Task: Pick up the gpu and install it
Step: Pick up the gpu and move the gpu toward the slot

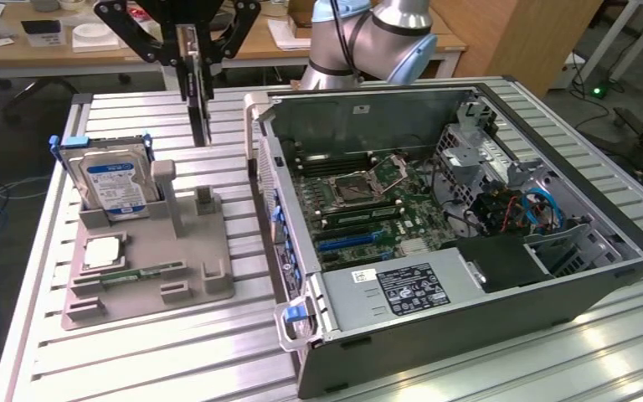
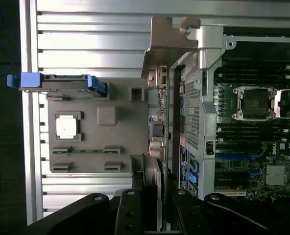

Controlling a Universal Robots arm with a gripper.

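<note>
Table (image 1: 131, 360); drive (image 1: 111, 180) in tray (image 1: 193, 260), gpu (image 1: 197, 92) aloft

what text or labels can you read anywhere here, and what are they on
"DELL": printed sideways on the motherboard.
Blue label on the hard drive: too small to read.
Black label on the power supply: too small to read.
The white sticker on the case wall: unreadable.

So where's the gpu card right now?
In the exterior view the gpu hangs upright in the gripper, up in the air over the table, beyond the grey parts holder and to the exterior view's left of the open computer case.
</note>
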